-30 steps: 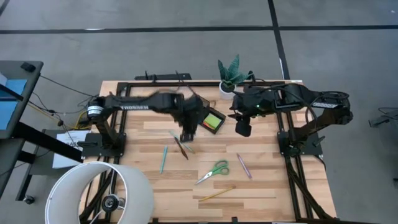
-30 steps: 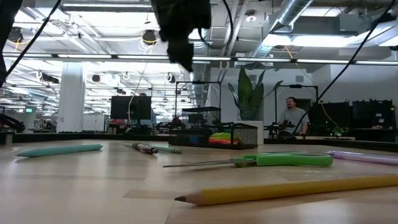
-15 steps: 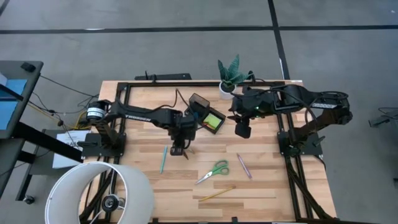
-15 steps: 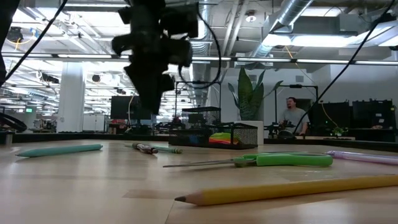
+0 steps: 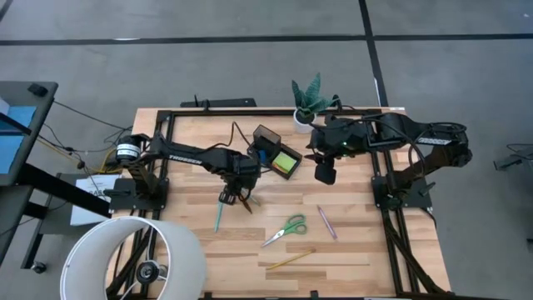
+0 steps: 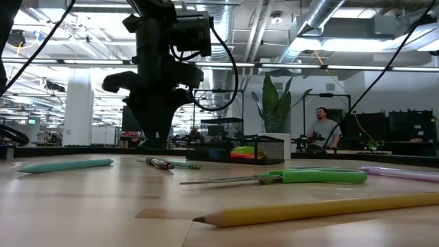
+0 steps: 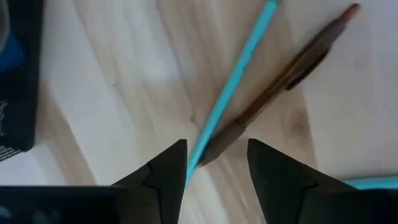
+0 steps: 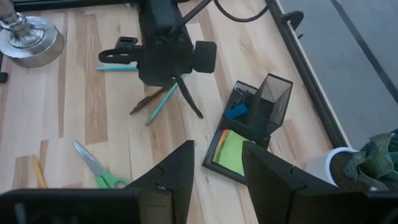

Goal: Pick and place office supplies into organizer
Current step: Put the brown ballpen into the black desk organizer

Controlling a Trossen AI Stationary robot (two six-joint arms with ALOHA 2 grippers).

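Your left gripper point(image 5: 226, 197) hangs low over the middle of the wooden table point(image 5: 350, 250), its two fingers point(image 7: 163, 177) apart and holding nothing. Just beyond the fingertips a thin teal pen point(image 7: 233, 74) and a brown pen point(image 7: 283, 78) lie crossed on the wood; a second teal pen point(image 5: 218, 215) lies on the near side of that gripper. Your right gripper point(image 5: 325, 173) waits above the table's far right part, beside the black organizer point(image 5: 275, 154); its fingers point(image 8: 171, 174) also stand apart, empty. The organizer sits at the far centre of the table with the lime-green sticky-note pad point(image 5: 286, 162) and a small blue eraser point(image 8: 236, 112) already inside. Still loose nearer you: the green-handled scissors point(image 5: 286, 229), the pink pen point(image 5: 326, 223) and the yellow pencil point(image 5: 289, 260). A potted plant point(image 5: 308, 102) stands behind the organizer.
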